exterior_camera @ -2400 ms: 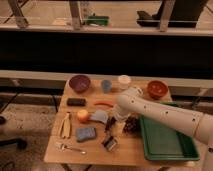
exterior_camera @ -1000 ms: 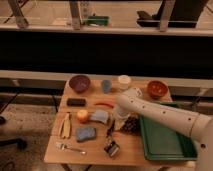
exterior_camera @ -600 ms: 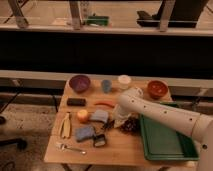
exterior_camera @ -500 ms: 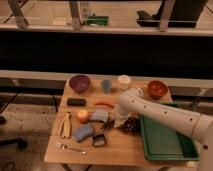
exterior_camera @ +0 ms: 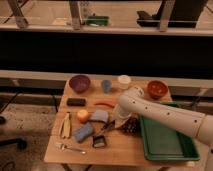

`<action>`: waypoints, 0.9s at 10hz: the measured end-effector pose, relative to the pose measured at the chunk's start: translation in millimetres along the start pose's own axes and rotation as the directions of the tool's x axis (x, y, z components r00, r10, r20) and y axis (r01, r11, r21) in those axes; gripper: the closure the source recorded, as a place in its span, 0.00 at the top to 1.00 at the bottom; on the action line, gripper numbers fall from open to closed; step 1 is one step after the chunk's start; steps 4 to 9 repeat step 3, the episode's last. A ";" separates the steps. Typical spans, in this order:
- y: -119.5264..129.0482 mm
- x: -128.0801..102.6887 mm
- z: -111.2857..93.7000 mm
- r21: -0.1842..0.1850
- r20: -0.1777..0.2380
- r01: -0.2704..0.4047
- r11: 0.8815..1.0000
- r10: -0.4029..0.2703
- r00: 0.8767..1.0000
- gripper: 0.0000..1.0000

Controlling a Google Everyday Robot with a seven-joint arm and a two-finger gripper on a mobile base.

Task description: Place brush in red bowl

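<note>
The brush (exterior_camera: 99,142) has its blocky black head low over the table's front, and its thin handle slants up and right into my gripper (exterior_camera: 112,125). My gripper is shut on the handle's upper end, at the tip of the white arm (exterior_camera: 150,112) that reaches in from the right. The red bowl (exterior_camera: 156,89) stands at the table's back right corner, well beyond and to the right of my gripper. The fingers themselves show dark to the lower left of the wrist.
A green tray (exterior_camera: 167,142) fills the table's right side. A purple bowl (exterior_camera: 79,83), blue cup (exterior_camera: 106,86) and white cup (exterior_camera: 124,81) line the back. An orange (exterior_camera: 82,115), grey sponge (exterior_camera: 99,116), blue sponge (exterior_camera: 83,132), banana (exterior_camera: 65,125) and fork (exterior_camera: 70,147) lie to the left.
The brush head has swung left from the table's front centre to a spot beside the blue sponge, with my gripper holding the handle. The arm has shifted slightly.
</note>
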 end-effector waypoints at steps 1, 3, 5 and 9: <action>0.3 -0.2 -3.3 0.006 -0.007 0.002 1.000 -0.002 1.000 0.00; 1.9 -1.2 -13.7 0.031 -0.028 0.007 0.999 -0.006 1.000 0.00; 1.9 -1.2 -13.7 0.031 -0.028 0.007 0.999 -0.006 1.000 0.00; 1.9 -1.2 -13.7 0.031 -0.028 0.007 0.999 -0.006 1.000 0.00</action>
